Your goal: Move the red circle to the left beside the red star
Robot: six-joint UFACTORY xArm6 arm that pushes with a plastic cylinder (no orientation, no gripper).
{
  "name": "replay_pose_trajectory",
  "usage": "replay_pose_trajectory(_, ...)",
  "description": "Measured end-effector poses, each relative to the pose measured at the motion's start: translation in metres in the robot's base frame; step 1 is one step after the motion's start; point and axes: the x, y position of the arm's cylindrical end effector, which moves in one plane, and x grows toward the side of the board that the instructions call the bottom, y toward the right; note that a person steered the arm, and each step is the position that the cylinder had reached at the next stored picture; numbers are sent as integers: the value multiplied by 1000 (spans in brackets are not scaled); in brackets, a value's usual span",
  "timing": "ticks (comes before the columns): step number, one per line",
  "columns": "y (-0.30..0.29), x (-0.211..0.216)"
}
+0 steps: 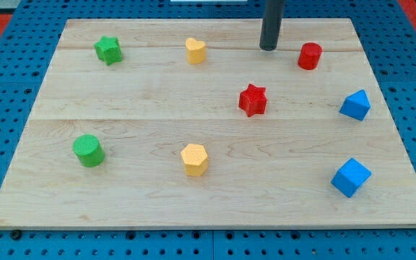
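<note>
Presently, camera view, wooden board [121, 87]. Item: my tip [269, 48], a bare rod grasping nothing, near the view's top, just left of the red circle [310, 55]. Item: red star [253, 100], below-left of the circle, apart. Others: green star [108, 50], yellow heart [196, 50], green cylinder [89, 150], yellow hexagon [194, 159], two blue blocks at the view's right. Risk: pushing from this side would likely drive the circle rightward, away from the star; an off-centre push could deflect it.
</note>
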Motion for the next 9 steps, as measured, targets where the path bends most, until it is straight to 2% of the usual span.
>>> replay_pose_trajectory(1,43,-24)
replay_pose_trajectory(2,111,-34)
replay_pose_trajectory(3,122,-6)
replay_pose_trajectory(4,60,31)
replay_pose_trajectory(5,43,55)
replay_pose_trajectory(7,33,73)
replay_pose_trajectory(9,-47,91)
